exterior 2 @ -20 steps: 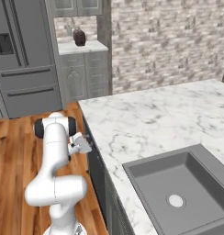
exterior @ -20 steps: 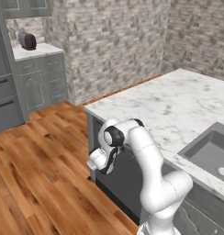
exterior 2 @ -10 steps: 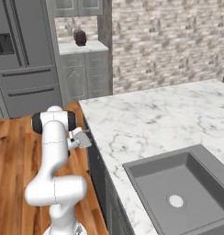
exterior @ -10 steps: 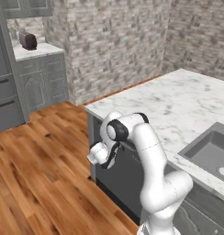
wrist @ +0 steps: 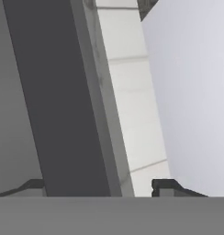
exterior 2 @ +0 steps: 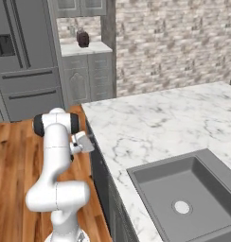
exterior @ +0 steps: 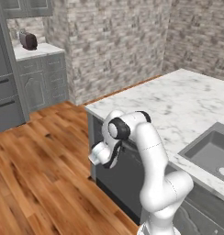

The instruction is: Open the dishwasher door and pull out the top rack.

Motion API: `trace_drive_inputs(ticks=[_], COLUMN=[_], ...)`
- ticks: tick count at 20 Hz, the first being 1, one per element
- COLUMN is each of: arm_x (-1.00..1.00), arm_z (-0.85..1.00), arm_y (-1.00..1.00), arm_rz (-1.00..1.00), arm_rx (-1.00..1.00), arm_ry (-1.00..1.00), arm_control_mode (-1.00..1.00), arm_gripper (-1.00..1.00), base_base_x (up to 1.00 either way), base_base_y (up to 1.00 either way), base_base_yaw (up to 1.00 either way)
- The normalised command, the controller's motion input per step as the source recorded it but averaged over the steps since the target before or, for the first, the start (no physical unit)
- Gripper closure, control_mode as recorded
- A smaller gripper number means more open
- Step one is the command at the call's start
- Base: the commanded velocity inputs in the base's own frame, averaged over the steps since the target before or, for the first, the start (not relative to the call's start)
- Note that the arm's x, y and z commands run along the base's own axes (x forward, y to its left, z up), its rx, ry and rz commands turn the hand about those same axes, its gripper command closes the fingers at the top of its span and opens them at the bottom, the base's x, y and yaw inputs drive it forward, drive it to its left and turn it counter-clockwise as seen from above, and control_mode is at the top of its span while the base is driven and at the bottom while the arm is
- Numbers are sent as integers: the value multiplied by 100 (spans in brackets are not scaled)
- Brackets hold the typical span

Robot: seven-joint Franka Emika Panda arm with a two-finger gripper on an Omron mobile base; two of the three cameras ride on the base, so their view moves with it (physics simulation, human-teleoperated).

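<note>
**Hand now at the door's top edge, door not open yet**

Compared with a second ago, you've brought the arm up and in: the gripper [exterior: 101,153] now sits tight against the upper part of the dishwasher door [exterior: 125,181], just under the marble counter [exterior: 178,103]. A second ago it hung a bit lower and further off the front.

In the hand view the fingers [wrist: 168,186] stand wide apart, with nothing clamped. A dark strip [wrist: 58,101] runs between them, with a paler edge [wrist: 102,110] beside it toward the right finger. Likely the door's top edge, but too close to be sure.

In the right base view the gripper [exterior 2: 84,142] is touching or just beside the counter's front edge; I can't tell which.

The door looks closed, flush with the cabinet front. The top rack is behind it, hidden. Judgement: you're lined up to hook the door's top, so the task is at its first step.
</note>
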Motion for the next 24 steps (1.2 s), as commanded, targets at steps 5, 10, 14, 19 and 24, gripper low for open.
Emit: trace_drive_inputs(ticks=[5, 10, 14, 19, 24], arm_x=[-52, -95, -100, -98, -100], arm_z=[0, -4, -1, 2, -29], arm_y=[33, 92, 96, 73, 79], arm_rz=[3, 4, 7, 6, 1], arm_rx=[-2, -2, 1, 16, 12], arm_ry=[-15, -6, 4, 29, 29], arm_control_mode=[-100, -100, -100, -100, -100], arm_gripper=[100, 100, 100, 100, 100], base_base_x=[0, 0, 0, 0, 0], base_base_y=[0, 0, 0, 0, 0], base_base_yaw=[0, 0, 0, 0, 0])
